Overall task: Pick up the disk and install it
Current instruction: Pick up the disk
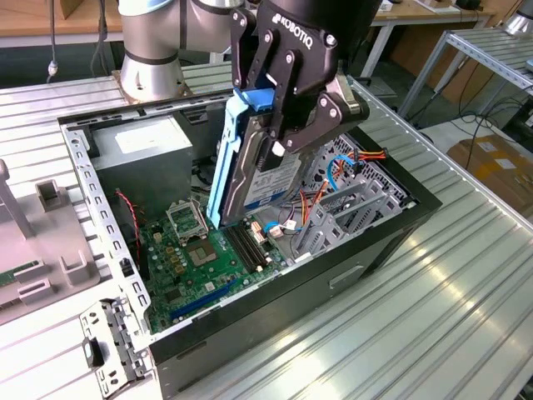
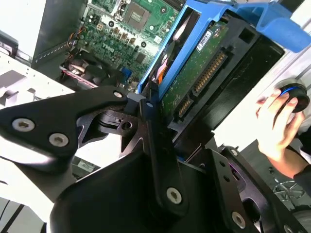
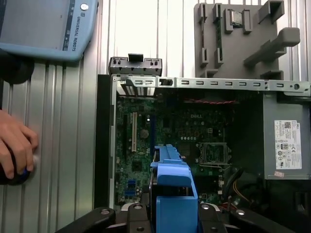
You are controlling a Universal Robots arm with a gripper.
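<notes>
The disk (image 1: 265, 179), grey metal with a white label and bright blue carrier rails, hangs on edge and tilted over the open computer case (image 1: 350, 267). My gripper (image 1: 271, 133) is shut on its upper end, black fingers clamped on both faces. The disk's lower end is just above the green motherboard (image 1: 187, 262), beside the metal drive cage (image 1: 354, 208). In the second wrist view the disk (image 2: 194, 73) shows its green circuit side and connector, with a finger (image 2: 150, 121) pressed on the blue rail. In the first wrist view the blue carrier (image 3: 172, 187) sticks out from the gripper (image 3: 172, 218) above the motherboard (image 3: 146, 145).
A grey power-supply box (image 1: 141, 154) fills the case's far corner (image 3: 284, 145). A grey fixture block (image 1: 42, 225) stands at the exterior view's left. A person's hand (image 3: 14, 150) rests on a round knob beside the case, near a teach pendant (image 3: 43, 24). Loose cables (image 1: 325, 179) lie by the cage.
</notes>
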